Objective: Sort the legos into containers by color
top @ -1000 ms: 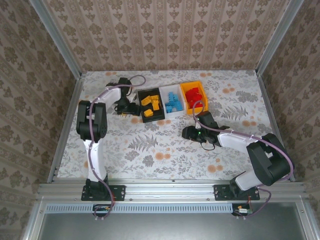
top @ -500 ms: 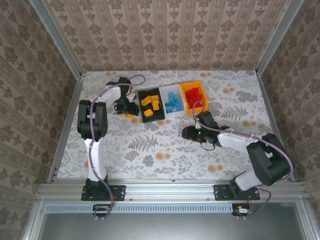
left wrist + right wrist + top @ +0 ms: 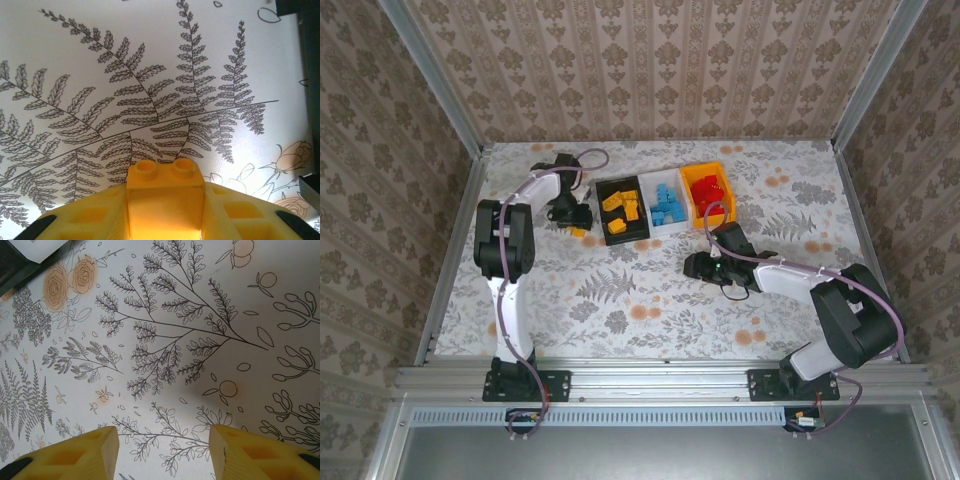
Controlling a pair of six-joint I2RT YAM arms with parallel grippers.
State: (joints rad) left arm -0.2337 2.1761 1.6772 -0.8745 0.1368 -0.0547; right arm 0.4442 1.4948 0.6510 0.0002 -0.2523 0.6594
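Left arm (image 3: pixel 502 300) is stretched way out across the table, wrist curled over at the far end. Its gripper (image 3: pixel 165 215) is clamped on a small yellow brick (image 3: pixel 165 187) — two studs poke out past the fingers. Right arm (image 3: pixel 790 280) is folded low with its forearm pointing left — gripper (image 3: pixel 162 455) half open, nothing between the fingers.

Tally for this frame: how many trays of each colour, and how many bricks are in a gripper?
Black tray: 1
White tray: 1
Orange-yellow tray: 1
Brick between the fingers of the left gripper: 1, yellow
Total: 4
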